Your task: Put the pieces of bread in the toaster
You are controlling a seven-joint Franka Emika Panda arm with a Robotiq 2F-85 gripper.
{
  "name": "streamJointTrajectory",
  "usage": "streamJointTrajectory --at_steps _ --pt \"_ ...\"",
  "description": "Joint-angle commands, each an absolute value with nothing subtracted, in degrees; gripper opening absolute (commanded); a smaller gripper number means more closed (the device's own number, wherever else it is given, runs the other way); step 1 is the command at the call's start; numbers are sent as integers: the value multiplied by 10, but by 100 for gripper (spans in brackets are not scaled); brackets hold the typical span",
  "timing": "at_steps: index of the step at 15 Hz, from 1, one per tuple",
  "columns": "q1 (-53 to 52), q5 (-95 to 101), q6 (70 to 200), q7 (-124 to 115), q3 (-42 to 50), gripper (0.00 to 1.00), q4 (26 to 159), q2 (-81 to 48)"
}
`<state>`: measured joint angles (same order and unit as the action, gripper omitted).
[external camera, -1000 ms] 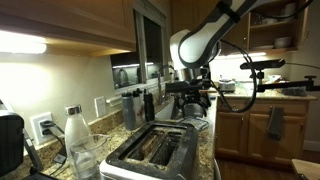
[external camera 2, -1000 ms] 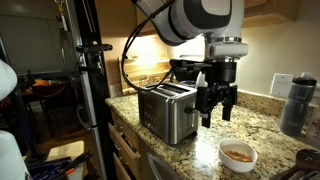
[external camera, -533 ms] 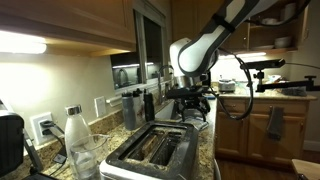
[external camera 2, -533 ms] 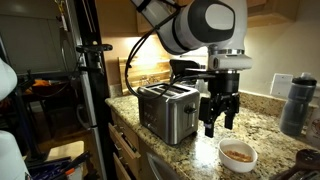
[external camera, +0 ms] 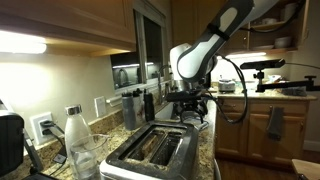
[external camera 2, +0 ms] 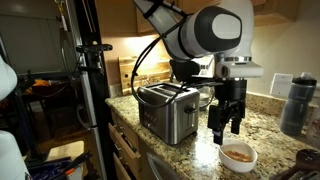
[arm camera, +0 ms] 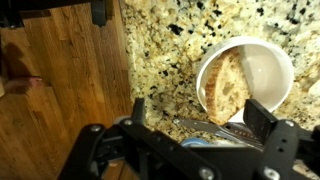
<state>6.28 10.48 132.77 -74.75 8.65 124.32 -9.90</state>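
The silver toaster (external camera 2: pixel 167 108) stands on the granite counter, its two dark slots showing in an exterior view (external camera: pixel 152 147). A white bowl (external camera 2: pixel 238 157) near the counter's front edge holds a tan bread slice (external camera 2: pixel 239 153). In the wrist view the bowl (arm camera: pixel 266 65) is at the upper right with bread (arm camera: pixel 226 85) leaning inside. My gripper (external camera 2: pixel 226 128) hangs open and empty just above the bowl, beside the toaster; its fingers (arm camera: pixel 200 112) straddle the bowl's near rim. In the exterior view from behind the toaster the gripper (external camera: pixel 190 112) is beyond the toaster.
A dark bottle (external camera 2: pixel 294 104) stands at the counter's far end. A black appliance (external camera 2: pixel 187 70) sits beside the toaster. A clear bottle (external camera: pixel 75 138), outlets and dark shakers (external camera: pixel 131 108) line the wall. The counter edge drops to a wooden floor (arm camera: pixel 60 90).
My gripper has moved away from the toaster toward the bowl and lowered over it. It stays open and empty.
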Motion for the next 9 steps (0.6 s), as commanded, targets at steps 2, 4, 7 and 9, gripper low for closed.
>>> streamJointTrajectory --at_steps 2,4,7,9 --pt "65 93 1341 -716 99 100 1215 -127" --pt "65 90 1339 -707 103 100 1200 -141" --pt "64 84 1338 -695 106 100 1176 -162" --pt "63 78 1337 -687 107 100 1163 -175"
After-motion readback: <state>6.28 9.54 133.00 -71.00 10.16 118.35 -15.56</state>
